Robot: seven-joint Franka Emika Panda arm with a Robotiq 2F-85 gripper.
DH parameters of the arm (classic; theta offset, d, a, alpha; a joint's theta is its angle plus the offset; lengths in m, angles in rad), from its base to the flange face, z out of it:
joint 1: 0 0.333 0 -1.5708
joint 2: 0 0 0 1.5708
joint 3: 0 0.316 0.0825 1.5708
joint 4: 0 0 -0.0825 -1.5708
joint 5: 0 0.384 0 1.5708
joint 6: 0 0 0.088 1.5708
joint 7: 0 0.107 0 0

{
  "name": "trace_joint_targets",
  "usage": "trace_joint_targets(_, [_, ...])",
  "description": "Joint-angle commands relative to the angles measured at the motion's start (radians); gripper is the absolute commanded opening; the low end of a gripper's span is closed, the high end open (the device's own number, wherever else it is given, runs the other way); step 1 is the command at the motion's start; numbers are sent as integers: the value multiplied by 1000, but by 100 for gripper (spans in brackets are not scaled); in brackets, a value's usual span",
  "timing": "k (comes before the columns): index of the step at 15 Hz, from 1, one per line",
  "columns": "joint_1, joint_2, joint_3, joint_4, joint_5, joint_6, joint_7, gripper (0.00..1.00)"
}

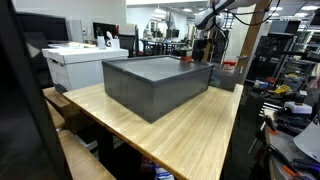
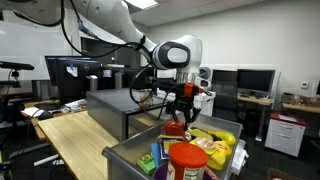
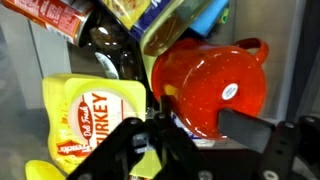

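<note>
In the wrist view a red pot [image 3: 205, 70] with a white sticker on its base lies tilted among groceries, and my gripper [image 3: 205, 118] is right over its lower edge. The left finger [image 3: 163, 108] lies against the pot's rim and the right finger [image 3: 245, 125] overlaps its side. The jaws stand partly closed with the pot's edge between them; whether they press on it is not clear. In an exterior view the gripper [image 2: 180, 112] points down into the near grey bin [image 2: 125, 155], just above the red pot [image 2: 175, 128].
A yellow turkey package [image 3: 85, 120], a red can [image 3: 55, 12] and a dark glossy item [image 3: 105, 45] crowd round the pot. The bin also holds a red-lidded canister [image 2: 188, 160] and yellow packets [image 2: 225, 140]. A larger dark grey bin [image 1: 155, 85] stands on the wooden table [image 1: 190, 135].
</note>
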Motion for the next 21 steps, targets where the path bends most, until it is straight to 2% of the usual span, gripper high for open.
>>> trace_joint_targets(1, [-19, -128, -10, -188, -11, 107, 5, 21])
trace_joint_targets(2, [-23, -150, -14, -219, -9, 132, 4, 15])
trace_joint_targets(3, [-27, -167, -16, -240, -5, 145, 3, 26])
trace_joint_targets(5, [-29, -195, -28, -283, -5, 170, 9, 6])
trace_joint_targets(6, [-32, -201, -31, -290, -2, 164, 7, 3])
trace_joint_targets(7, [-32, -206, -34, -296, 0, 159, 9, 29])
trace_joint_targets(8, [-30, -215, -36, -308, -1, 158, 10, 38])
trace_joint_targets(9, [-28, -222, -39, -316, -3, 161, 12, 38])
trace_joint_targets(11, [-22, -236, -42, -331, -8, 162, 14, 47])
trace_joint_targets(19, [5, -293, -54, -368, -28, 176, 35, 90])
trace_joint_targets(20, [13, -297, -56, -366, -34, 175, 42, 99])
trace_joint_targets(21, [18, -298, -57, -363, -38, 174, 48, 98])
